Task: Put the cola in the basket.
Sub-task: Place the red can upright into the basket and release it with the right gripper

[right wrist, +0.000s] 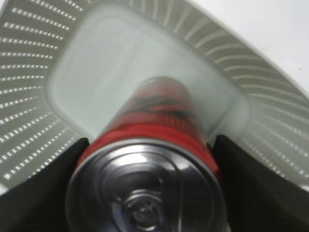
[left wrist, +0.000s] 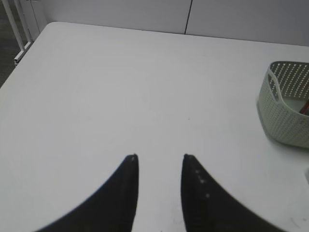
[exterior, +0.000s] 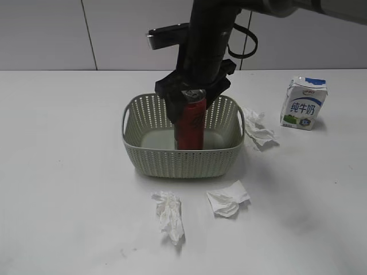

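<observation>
The red cola can (exterior: 190,125) stands upright inside the pale green basket (exterior: 150,160) at mid-table. My right gripper (exterior: 189,98) reaches down from above and is shut on the can's upper part. In the right wrist view the can's silver top (right wrist: 145,188) fills the lower frame between my two black fingers, with the basket floor (right wrist: 96,82) below it. My left gripper (left wrist: 159,157) is open and empty over bare white table, far left of the basket (left wrist: 282,121); a sliver of the red can (left wrist: 304,107) shows inside it.
A white-and-blue milk carton (exterior: 304,103) stands at the right. Crumpled tissues lie right of the basket (exterior: 259,130) and in front of it (exterior: 170,215) (exterior: 228,200). A wall runs behind the table.
</observation>
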`<state>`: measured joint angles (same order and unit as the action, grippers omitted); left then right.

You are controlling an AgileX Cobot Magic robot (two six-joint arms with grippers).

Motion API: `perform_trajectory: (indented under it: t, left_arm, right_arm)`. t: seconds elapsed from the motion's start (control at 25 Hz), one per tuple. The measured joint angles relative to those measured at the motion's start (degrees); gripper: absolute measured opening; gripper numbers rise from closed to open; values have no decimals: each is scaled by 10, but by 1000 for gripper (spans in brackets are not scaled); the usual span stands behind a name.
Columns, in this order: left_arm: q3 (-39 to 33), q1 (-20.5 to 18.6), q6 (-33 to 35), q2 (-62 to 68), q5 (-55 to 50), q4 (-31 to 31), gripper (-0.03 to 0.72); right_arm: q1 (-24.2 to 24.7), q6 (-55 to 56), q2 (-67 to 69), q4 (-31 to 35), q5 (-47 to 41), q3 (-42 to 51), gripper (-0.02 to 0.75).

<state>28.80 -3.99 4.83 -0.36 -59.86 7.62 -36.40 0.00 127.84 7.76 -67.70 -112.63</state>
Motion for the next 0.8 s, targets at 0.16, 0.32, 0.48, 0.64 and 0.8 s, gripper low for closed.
perform_trajectory:
  t: [0.16,0.32,0.48,0.64,0.8]
  left_arm:
    - [0,0,0,0,0,0,239]
    - [0,0,0,0,0,0,239]
    - [0,0,0,0,0,0,239]
    - [0,0,0,0,0,0,239]
    - [0,0,0,0,0,0,239]
  right_arm:
    - [9,0,-19,20,-1,1,655]
    - [39,0,-66,36,-1,1,659]
    - [95,0,-109,36,-3,1,657]
    - [167,0,-150,33,-3,20,652]
    - [236,0,-194,-2,-3,83,641]
